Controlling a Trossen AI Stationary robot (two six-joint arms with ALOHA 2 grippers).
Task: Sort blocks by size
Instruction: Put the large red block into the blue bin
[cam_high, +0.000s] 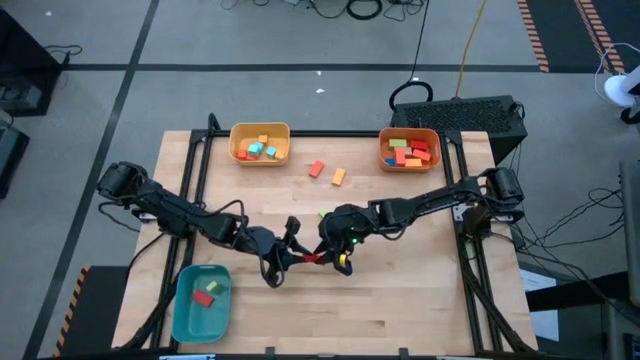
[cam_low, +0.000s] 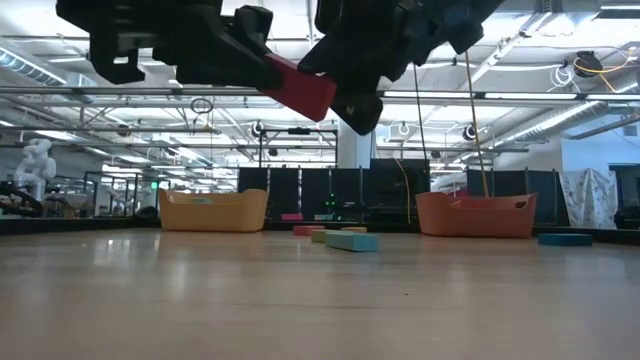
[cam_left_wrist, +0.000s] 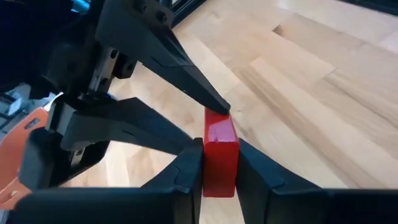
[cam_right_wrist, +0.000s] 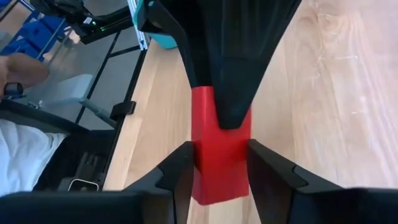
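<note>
A red block (cam_high: 313, 258) hangs in the air over the middle of the table, between my two grippers. In the low view the red block (cam_low: 300, 86) is high above the tabletop and tilted. My left gripper (cam_high: 298, 257) is shut on the end of the block toward the table's left. My right gripper (cam_high: 329, 254) is shut on its other end. Loose blocks lie on the table farther back: a red-orange one (cam_high: 316, 168), an orange one (cam_high: 338, 176) and a small green one (cam_high: 323, 213). My left gripper pinches the red block's end (cam_left_wrist: 220, 163) between its two fingers, on two opposite faces. The fingers come roughly level from the table's left, along the block. The block is lifted clear of the table. My right gripper pinches the block's opposite end (cam_right_wrist: 220, 158) between its two fingers, on two opposite faces. The fingers come from the table's right, along the block, and their tips stand just short of the left fingers (cam_right_wrist: 230, 74). The block is clear of the table.
A yellow bin (cam_high: 237, 133) at the back left and an orange bin (cam_high: 386, 137) at the back right hold several blocks. A teal bin (cam_high: 183, 318) at the near left holds a red and a green block. A light blue bar (cam_low: 351, 241) lies mid-table.
</note>
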